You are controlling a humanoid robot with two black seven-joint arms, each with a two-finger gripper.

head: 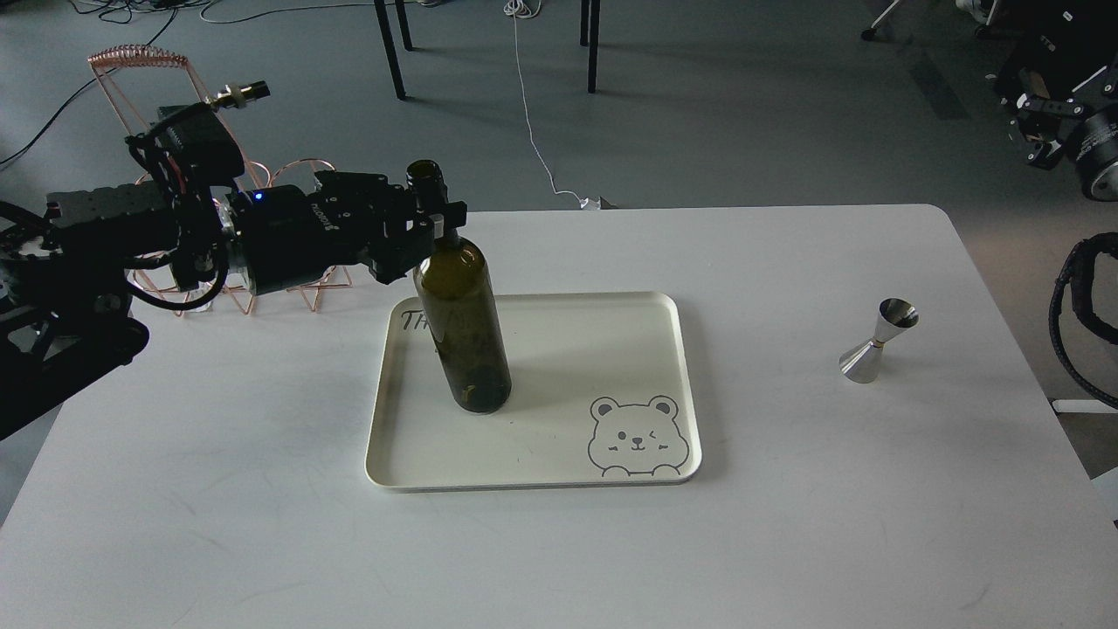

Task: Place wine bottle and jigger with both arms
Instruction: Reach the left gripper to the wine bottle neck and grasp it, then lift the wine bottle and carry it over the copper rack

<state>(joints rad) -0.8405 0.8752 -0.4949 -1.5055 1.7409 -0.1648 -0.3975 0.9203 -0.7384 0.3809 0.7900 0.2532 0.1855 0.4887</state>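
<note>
The wine bottle (pixel 463 323), dark olive-green, has its base on the cream tray (pixel 603 349) at the tray's left. It leans with its top to the left. My left gripper (pixel 434 210) reaches in from the left, with its fingers on either side of the bottle's neck, shut on it. The jigger (pixel 878 342), shiny steel with a thin gold waist, stands upright on the white table far to the right, untouched. My right gripper (pixel 1031 131) is far off at the top right, beyond the table's edge. It is dark and small, and its fingers cannot be told apart.
A copper wire rack (pixel 293 297) stands at the table's back left, behind my left arm. The tray has a bear drawing (pixel 635 437) at its front right corner. A looped black cable (pixel 1070 306) hangs by the table's right edge.
</note>
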